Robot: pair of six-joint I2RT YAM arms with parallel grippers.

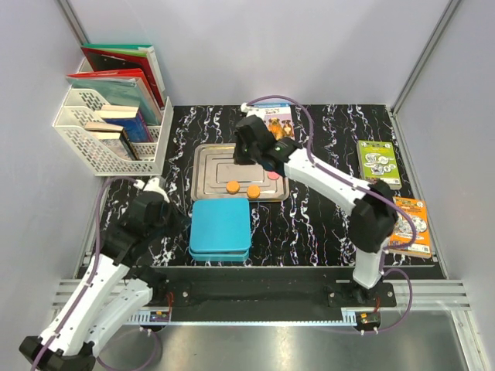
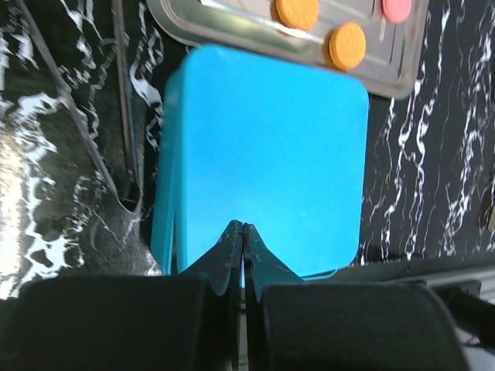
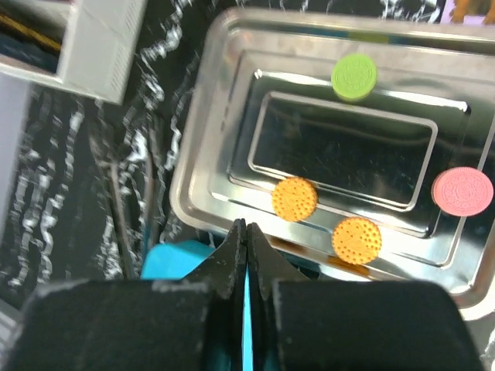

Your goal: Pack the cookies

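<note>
Several cookies lie on a shallow metal tray (image 3: 209,131): a green one (image 3: 353,76), two orange ones (image 3: 295,198) (image 3: 356,239) and a pink one (image 3: 462,190). My right gripper (image 3: 246,226) hangs above the back part of the tray, shut with nothing between its fingers. A closed blue tin (image 2: 263,154) sits just in front of the tray (image 1: 209,158). My left gripper (image 2: 242,228) is shut and empty over the tin's left edge. The two orange cookies (image 2: 297,11) (image 2: 346,45) and the pink one (image 2: 396,8) show beyond the tin in the left wrist view.
A white basket of books (image 1: 108,131) stands at the back left. Booklets lie behind the tray (image 1: 277,120) and along the right side (image 1: 377,162) (image 1: 410,224). Grey walls close in the black marbled table (image 1: 325,224).
</note>
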